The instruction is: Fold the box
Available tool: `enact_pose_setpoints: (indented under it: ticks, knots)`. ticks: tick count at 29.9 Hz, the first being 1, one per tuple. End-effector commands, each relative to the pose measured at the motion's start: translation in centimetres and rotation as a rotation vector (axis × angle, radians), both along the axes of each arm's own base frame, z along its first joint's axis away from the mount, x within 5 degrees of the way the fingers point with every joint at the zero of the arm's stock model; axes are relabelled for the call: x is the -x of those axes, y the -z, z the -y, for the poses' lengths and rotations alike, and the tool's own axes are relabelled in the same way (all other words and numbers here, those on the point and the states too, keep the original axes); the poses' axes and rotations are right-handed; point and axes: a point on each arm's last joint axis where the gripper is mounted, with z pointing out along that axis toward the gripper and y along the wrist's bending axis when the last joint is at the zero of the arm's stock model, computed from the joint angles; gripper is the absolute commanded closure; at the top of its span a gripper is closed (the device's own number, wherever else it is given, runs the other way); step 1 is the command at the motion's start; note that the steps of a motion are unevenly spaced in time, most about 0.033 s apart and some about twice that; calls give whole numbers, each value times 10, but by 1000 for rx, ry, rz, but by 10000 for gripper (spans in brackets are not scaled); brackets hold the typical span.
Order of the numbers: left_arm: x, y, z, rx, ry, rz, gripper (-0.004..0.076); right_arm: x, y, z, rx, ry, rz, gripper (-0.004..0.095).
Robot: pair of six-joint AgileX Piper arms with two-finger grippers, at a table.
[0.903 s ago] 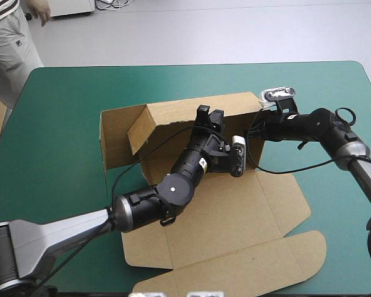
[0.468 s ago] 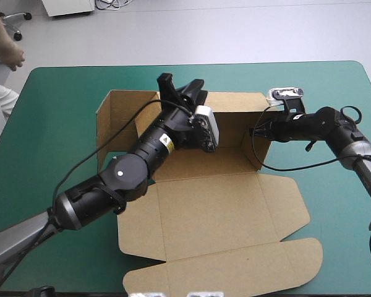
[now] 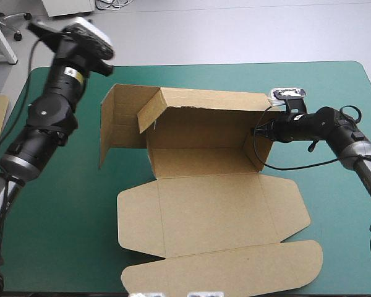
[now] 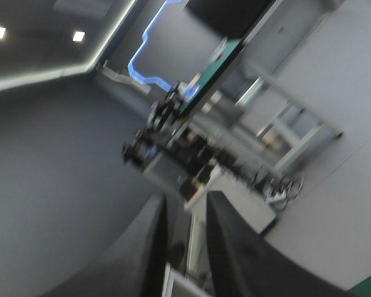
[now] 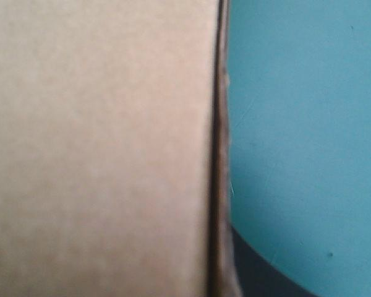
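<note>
brown box [image 3: 204,210] sits mid surface [image 3: 334,86], back and side walls up, lid flat toward the near edge. high view: right gripper [image 3: 260,131] at the right wall's top corner. its wrist view shows that wall edge-on against one of its black fingers [image 5: 260,275], pinched. left gripper [image 4: 185,199] hangs high over the far-left corner; only its wrist view shows the fingers: narrow gap, holding nothing.

Brown board box [image 3: 204,210]: matt, papery, creased along folds; cut edge [image 5: 217,154] rough, fibrous. Table cover [image 3: 334,93] around box: teal-green, matt, smooth, faint specks. Left gripper [image 4: 185,198] fingers [image 4: 235,253]: black, smooth, plastic-looking, dull sheen. Right arm [image 3: 321,120] beside box: glossy black casing.
</note>
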Motion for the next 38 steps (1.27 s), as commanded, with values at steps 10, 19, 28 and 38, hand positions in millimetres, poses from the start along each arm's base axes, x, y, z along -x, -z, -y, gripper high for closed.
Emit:
enact_pose_setpoints:
  ticks: [10, 19, 28, 38]
  knots:
    - [-12, 36, -120, 613, -522, -261, 563, 9, -12, 7, 54, -25, -61, 940]
    - [-24, 98, -109, 580, -566, -757, 602, 3, -74, 14, 161, -21, -95, 939]
    - [-17, 107, -106, 549, -571, -903, 615, -32, -107, 11, 170, -11, -108, 940]
    - [-14, 108, -105, 528, -567, -939, 615, -74, -43, 6, 167, -10, -268, 940]
